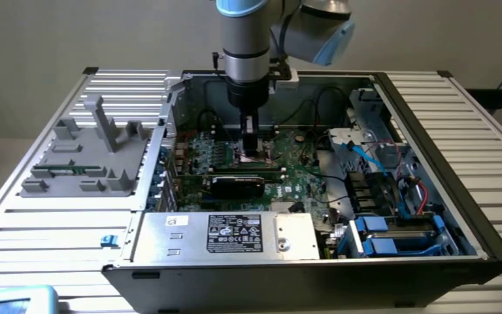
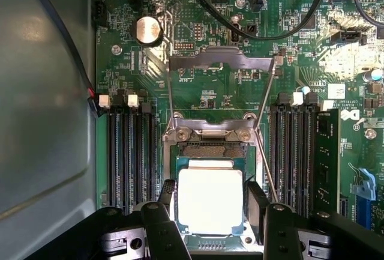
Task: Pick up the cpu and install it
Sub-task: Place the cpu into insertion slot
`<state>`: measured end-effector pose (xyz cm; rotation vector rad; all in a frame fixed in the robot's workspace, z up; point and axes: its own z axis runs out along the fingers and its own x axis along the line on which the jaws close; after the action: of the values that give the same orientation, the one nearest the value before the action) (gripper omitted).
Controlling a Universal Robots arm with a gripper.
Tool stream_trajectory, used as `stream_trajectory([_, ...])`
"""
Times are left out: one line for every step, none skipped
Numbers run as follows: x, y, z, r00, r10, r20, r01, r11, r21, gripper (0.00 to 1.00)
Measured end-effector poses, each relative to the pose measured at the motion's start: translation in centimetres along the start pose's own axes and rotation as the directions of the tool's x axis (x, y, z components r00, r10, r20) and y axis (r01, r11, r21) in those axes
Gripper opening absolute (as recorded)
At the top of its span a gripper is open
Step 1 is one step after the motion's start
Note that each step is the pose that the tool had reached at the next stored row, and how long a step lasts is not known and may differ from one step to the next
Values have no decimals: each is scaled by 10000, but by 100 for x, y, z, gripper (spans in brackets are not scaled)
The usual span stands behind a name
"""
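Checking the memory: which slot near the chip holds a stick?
The one farthest from the chip, in the bank away from the case wall: a green stick stands in it; the rest are empty.

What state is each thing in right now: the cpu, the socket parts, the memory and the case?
cpu, lying flat at the socket, metal top up
load plate, swung up, open
lever, released, standing free
left memory slots, empty
memory module, seated upright in its slot
computer case, open, side panel off
gripper, low inside the case, over the cpu
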<state>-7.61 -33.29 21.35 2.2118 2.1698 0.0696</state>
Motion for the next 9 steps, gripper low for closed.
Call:
stream_trajectory([0,1,7,10000,-1,0,1,10000,3,56])
stream_trajectory([0,4,13,10000,0,0,0,10000,5,56])
stream_trajectory([0,8,19,10000,0,-1,0,10000,7,56])
stream_trajectory([0,10,25,10000,-1,-1,1,10000,16,56])
stream_trajectory([0,11,32,10000,0,-1,0,10000,29,56])
stream_trajectory([0,10,40,10000,1,1,-1,10000,47,56])
stream_trajectory([0,10,48,10000,0,2,0,10000,64,56])
stream_trajectory([0,11,52,10000,0,2,0,10000,75,56])
stream_trajectory([0,12,55,10000,0,2,-1,10000,80,56])
